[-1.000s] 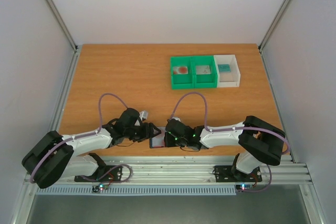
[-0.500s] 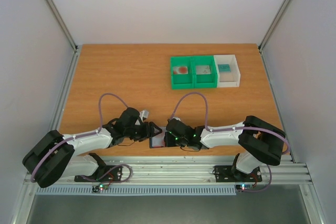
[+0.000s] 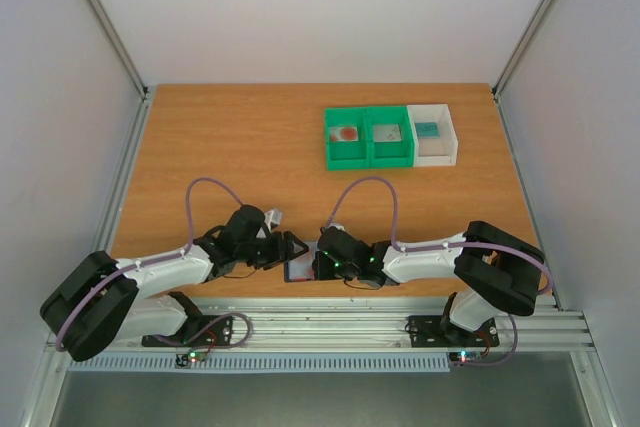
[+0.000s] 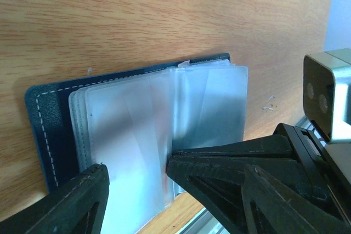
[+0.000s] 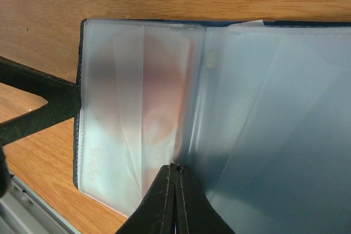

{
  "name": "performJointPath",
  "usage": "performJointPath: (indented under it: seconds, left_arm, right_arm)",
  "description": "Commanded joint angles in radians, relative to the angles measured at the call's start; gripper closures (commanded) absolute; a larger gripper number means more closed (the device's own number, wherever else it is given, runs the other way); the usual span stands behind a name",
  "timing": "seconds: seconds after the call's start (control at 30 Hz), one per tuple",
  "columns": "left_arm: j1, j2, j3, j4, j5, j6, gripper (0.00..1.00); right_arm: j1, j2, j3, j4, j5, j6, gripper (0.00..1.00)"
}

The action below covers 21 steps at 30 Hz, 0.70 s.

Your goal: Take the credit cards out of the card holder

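Note:
The card holder (image 3: pixel 300 270) lies open near the table's front edge, a navy cover (image 4: pixel 44 130) with frosted clear sleeves (image 4: pixel 131 130). A red and white credit card (image 5: pixel 164 97) shows through the left sleeve. My left gripper (image 4: pixel 137 176) is open, its fingers (image 4: pixel 230 163) straddling the sleeves' near edge, the right one touching the fold. My right gripper (image 5: pixel 176 169) is shut, its tips pressed into the fold between sleeves with nothing seen between them. In the top view the two grippers meet over the holder, left gripper (image 3: pixel 289 248) and right gripper (image 3: pixel 316 265).
Two green bins (image 3: pixel 330 143) (image 3: pixel 409 144) and a white bin (image 3: pixel 450 137) stand in a row at the back right, each with one card inside. The metal rail (image 3: pixel 330 327) runs just in front of the holder's near side. My left finger (image 5: pixel 38 108) reaches into the right wrist view.
The left arm has shifted very slightly by the holder. The right gripper and the holder have stayed where they were.

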Motion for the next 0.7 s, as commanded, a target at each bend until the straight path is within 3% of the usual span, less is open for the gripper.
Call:
performJointPath:
  seconds: [0.0,0.3,0.67]
  left_arm:
    - [-0.004,-0.009,-0.007,0.007,-0.016,0.005,0.32]
    - [-0.004,-0.002,-0.002,-0.056,-0.047,0.020,0.29]
    - [-0.004,-0.035,-0.016,-0.008,0.000,-0.008,0.30]
  right_arm:
    - [-0.005,0.001,-0.025,-0.039,0.008,0.012,0.99]
    - [-0.005,0.001,-0.026,-0.037,0.011,0.019,0.99]
    - [-0.005,0.011,-0.022,-0.034,0.007,0.025,0.99]
